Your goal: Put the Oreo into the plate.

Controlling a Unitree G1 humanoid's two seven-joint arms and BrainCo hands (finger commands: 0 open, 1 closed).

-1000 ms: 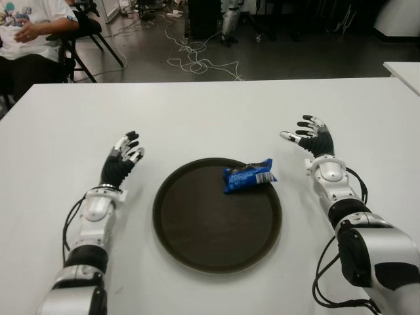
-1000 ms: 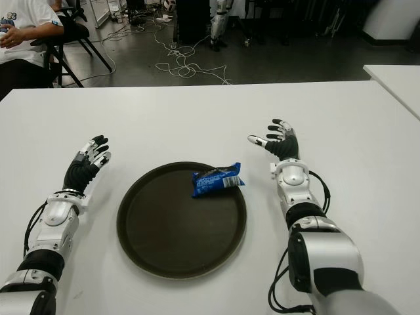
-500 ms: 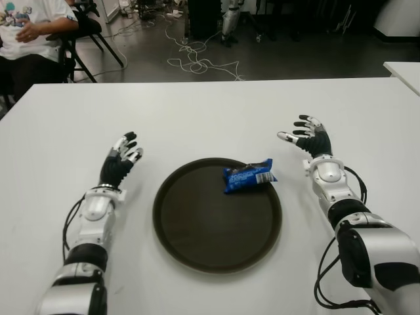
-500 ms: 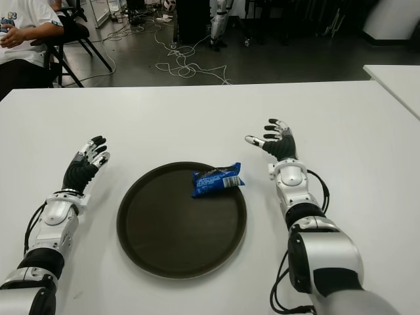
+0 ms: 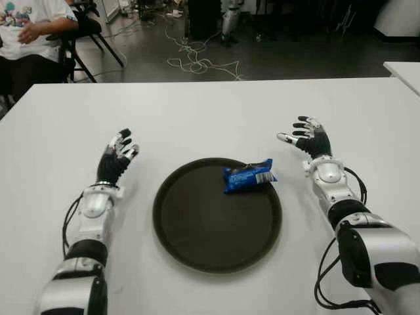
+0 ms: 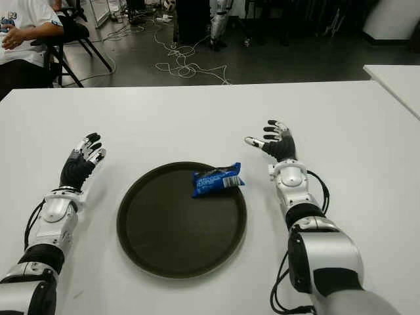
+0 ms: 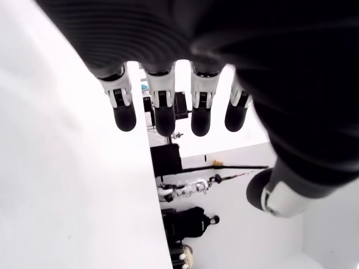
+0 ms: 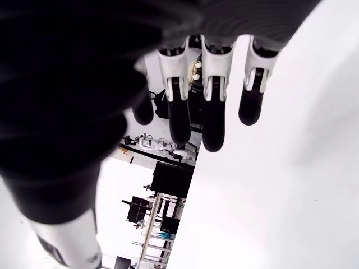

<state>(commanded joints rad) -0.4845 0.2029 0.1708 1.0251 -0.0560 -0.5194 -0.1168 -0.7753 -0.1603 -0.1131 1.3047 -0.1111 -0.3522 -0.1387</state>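
The one Oreo packet [image 5: 249, 176], blue with white lettering, lies inside the plate [image 5: 197, 246], up near its rim at about one o'clock, with its far end just reaching the rim. That plate is the only container in front of me: a single round, dark brown tray with a low raised edge, and the packet is the only thing in it. It sits on the white table [image 5: 197, 111], roughly between my two arms.

My right hand [image 5: 310, 136] shows at about two o'clock from the plate, apart from the packet, its fingers spread wide and holding nothing; my right wrist view shows the fingertips [image 8: 213, 126] extended over bare table. My left hand [image 5: 115, 157] shows at about ten o'clock from the plate, fingers loosely extended and likewise holding nothing.

Beyond the table, at the far left, one person [image 5: 29, 26] sits on a chair [image 5: 82, 33], and cables [image 5: 197, 62] trail across the dark floor.
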